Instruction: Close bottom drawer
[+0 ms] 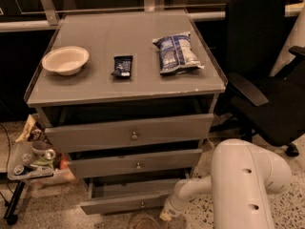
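Our white gripper (166, 215) sits low at the right end of the shallow grey wooden bottom drawer (125, 202), whose front panel extends to its left. The drawer stands pulled out. Whether the gripper is wide or narrow, we cannot tell.

Grey cabinet top (100, 87): beige bowl (65, 59) is set at L, dark snack bar (122, 66) mid, blue-white chip bag (177, 53) at R (all apart, none touching). Top drawer front (95, 135) and mid drawer front (105, 166) are seen below, each w/ one small knob. Black office chair (267, 80) is parked R of cabinet. Cluttered tray (28, 168) is seen low at L, over speckled floor (52, 206).
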You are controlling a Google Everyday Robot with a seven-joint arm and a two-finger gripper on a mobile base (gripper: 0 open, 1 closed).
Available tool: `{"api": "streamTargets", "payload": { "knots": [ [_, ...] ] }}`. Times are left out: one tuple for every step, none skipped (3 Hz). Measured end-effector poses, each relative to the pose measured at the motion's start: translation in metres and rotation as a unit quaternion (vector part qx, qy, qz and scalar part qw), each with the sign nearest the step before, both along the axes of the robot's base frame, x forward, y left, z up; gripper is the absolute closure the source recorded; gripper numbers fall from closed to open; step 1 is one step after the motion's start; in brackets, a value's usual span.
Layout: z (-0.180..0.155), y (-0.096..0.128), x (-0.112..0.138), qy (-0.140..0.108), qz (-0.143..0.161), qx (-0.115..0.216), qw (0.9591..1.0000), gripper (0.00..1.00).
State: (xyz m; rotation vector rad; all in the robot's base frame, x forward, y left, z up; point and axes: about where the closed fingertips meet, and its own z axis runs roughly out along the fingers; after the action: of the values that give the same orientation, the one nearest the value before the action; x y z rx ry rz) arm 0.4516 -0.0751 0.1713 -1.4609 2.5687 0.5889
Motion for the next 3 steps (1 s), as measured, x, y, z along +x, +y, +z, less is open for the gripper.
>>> {"api": "streamTargets", "payload": {
  "knots": [
    [0.005,-0.004,0.023,-0.029,-0.012,-0.009,0.9995,1.00],
    [0.008,-0.011,0.053,-0.060,-0.028,-0.021,0.9976,1.00],
    [0.003,-0.017,0.071,-0.074,-0.038,-0.027,0.9961,1.00]
  ]
}}
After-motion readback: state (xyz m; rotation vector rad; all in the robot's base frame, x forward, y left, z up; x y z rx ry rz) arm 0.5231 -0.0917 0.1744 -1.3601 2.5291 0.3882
